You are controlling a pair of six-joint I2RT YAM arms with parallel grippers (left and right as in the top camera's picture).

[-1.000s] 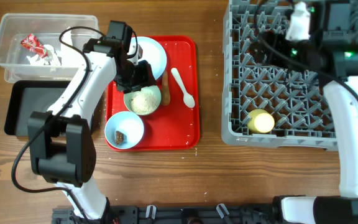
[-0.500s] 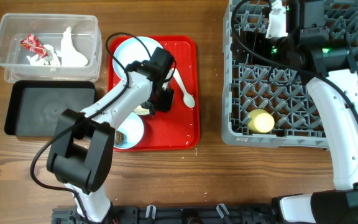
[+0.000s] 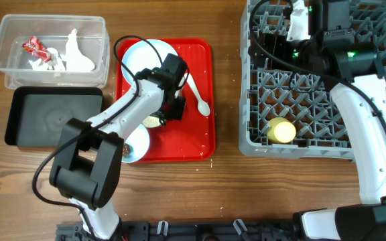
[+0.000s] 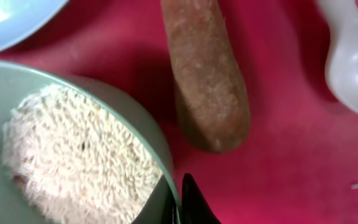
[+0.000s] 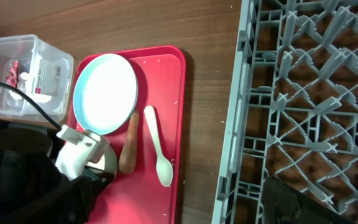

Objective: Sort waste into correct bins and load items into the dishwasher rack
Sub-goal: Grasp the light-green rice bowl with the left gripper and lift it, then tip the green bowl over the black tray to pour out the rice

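Observation:
My left gripper [image 4: 179, 202] is shut on the rim of a light blue bowl [image 4: 73, 143] full of white rice-like grains [image 4: 79, 155], on the red tray [image 3: 193, 140]. A brown stick-like scrap [image 4: 210, 81] lies just beyond the bowl, next to the white spoon [image 3: 198, 97]. The blue plate [image 3: 139, 57] is at the tray's back. A second bowl [image 3: 131, 144] sits at the front left, half hidden by the arm. The grey dishwasher rack [image 3: 313, 87] holds the yellow cup [image 3: 281, 130]. My right gripper [image 3: 293, 27] hovers open and empty over the rack's far left corner.
The clear tub [image 3: 5, 60] at the back left holds a red-and-white wrapper [image 3: 33, 47] and white tissue [image 3: 79, 57]. The black tray [image 3: 52, 117] lies in front of it. A strip of bare wood [image 3: 230, 100] separates the red tray from the rack.
The left arm swung round to the right side of the rice bowl and its jaws closed on the rim. The right arm shifted left over the back of the rack.

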